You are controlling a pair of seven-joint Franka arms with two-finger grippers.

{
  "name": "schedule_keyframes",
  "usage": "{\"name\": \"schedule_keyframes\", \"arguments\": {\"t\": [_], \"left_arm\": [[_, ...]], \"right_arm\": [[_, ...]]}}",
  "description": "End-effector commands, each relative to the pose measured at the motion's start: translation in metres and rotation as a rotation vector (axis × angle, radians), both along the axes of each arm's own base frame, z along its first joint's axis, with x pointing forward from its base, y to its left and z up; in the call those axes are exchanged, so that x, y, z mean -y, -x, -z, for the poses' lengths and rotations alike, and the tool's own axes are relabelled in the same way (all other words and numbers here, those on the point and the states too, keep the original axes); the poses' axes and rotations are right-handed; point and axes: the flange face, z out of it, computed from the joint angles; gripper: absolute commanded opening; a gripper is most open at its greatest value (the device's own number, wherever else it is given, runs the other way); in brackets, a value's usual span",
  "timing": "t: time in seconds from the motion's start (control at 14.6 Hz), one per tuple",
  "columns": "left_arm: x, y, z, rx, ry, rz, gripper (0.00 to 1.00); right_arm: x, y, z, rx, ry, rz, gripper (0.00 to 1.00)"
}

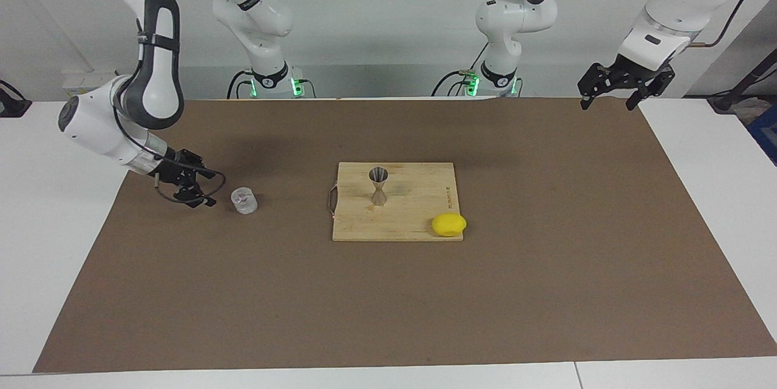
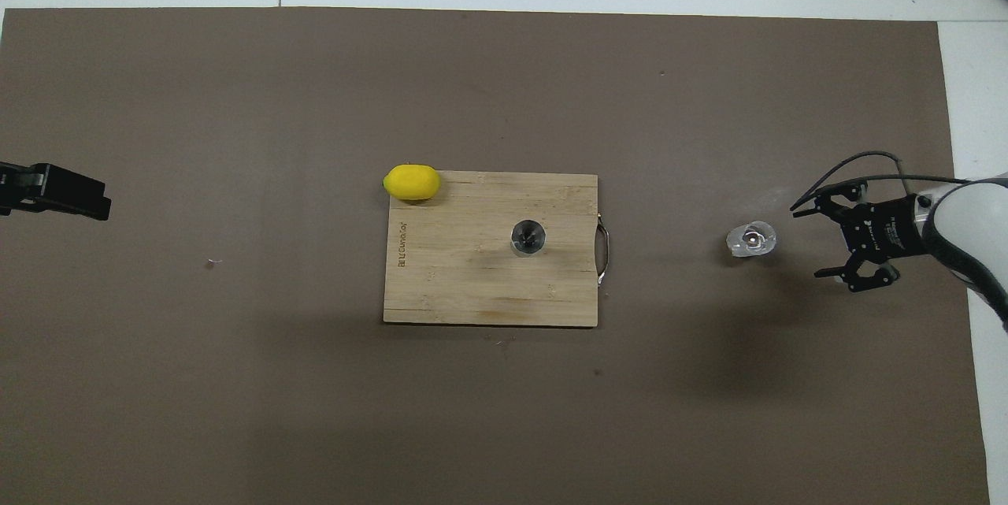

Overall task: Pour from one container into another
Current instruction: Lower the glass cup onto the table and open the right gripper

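Standing open, right tool (image 1: 203, 187) clears glass cup (image 1: 244, 201).

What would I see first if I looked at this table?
Probably the bright yellow lemon at a corner of the wooden board, where a shiny metal jigger stands upright. Toward the right arm's end, a little glass cup sits on the brown mat beside the open right gripper.

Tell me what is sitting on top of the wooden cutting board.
On the cutting board the metal jigger stands upright, near the middle. The lemon rests at one corner, overhanging the edge onto the mat. What the jigger's cup holds cannot be seen.
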Motion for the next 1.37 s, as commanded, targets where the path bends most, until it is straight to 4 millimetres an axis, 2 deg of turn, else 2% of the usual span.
{"name": "schedule_keyframes", "arguments": {"t": [0.0,0.21,0.34,0.48,0.75,0.96,1.1,1.3], "left_arm": [[0.002,0.0,-0.01,0.01,-0.011,-0.009,1.0],[0.005,0.001,-0.009,-0.002,-0.007,-0.004,1.0],[0.022,0.003,-0.008,-0.008,-0.009,0.027,1.0],[0.024,0.002,-0.007,-0.015,-0.007,0.031,1.0],[0.02,0.005,-0.022,-0.015,-0.005,0.025,1.0],[0.019,0.006,-0.022,-0.013,-0.01,0.022,1.0],[0.019,0.007,-0.023,-0.004,-0.012,0.021,1.0],[0.016,0.004,-0.02,0.021,-0.015,0.026,1.0]], "right_arm": [[-0.046,0.002,-0.02,0.043,0.068,-0.204,1.0],[-0.09,0.0,-0.037,0.051,0.212,-0.421,1.0],[-0.115,-0.005,-0.048,0.088,0.297,-0.615,1.0],[-0.131,-0.01,-0.075,0.164,0.314,-0.736,1.0],[-0.134,0.002,-0.155,0.244,0.375,-0.811,1.0],[-0.132,-0.004,-0.225,0.238,0.373,-0.829,1.0],[-0.127,-0.006,-0.254,0.23,0.404,-0.836,1.0],[-0.122,-0.002,-0.275,0.213,0.401,-0.86,1.0]]}}
